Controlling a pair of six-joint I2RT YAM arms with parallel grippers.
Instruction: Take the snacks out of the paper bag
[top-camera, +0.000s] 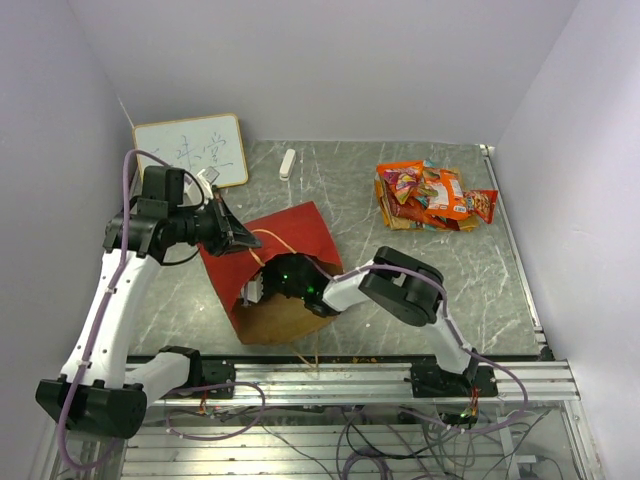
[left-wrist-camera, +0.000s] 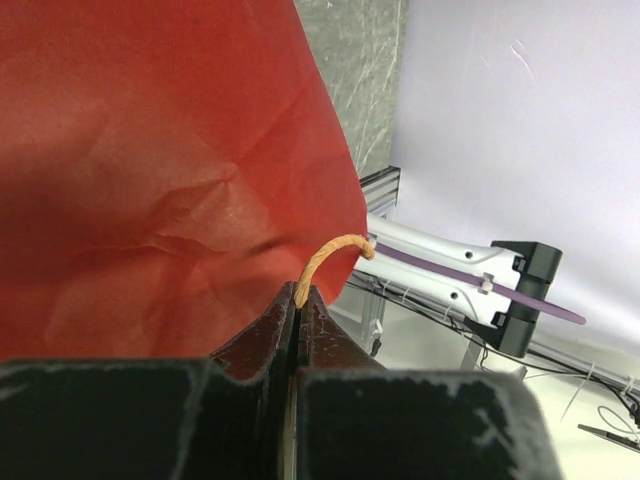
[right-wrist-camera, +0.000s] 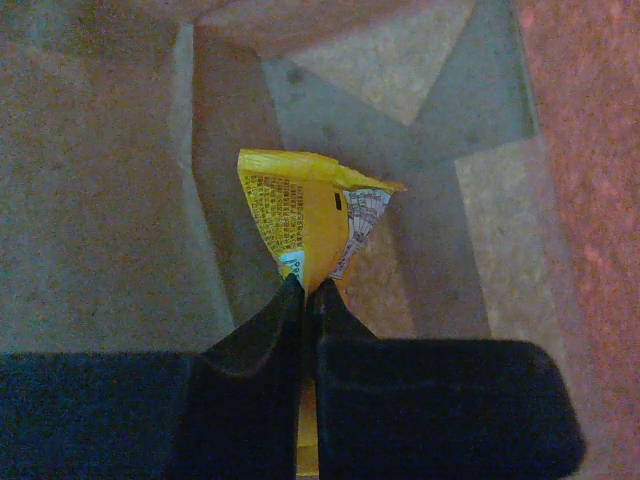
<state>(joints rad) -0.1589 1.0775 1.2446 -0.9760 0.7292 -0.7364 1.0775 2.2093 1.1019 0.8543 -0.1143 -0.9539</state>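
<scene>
Red creased paper bag (top-camera: 285, 232), axis 11–5 o'clock, mouth at 5 | left gripper (left-wrist-camera: 297, 303) pinches twisted cord handle (left-wrist-camera: 330, 248) | right gripper (right-wrist-camera: 305, 292) clamps crinkly orange foil packet (right-wrist-camera: 300, 215)

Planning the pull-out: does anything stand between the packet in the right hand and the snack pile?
Only the bag: its walls surround the packet the right hand grips, so it must exit through the mouth. Between bag and pile, nothing visible.
</scene>
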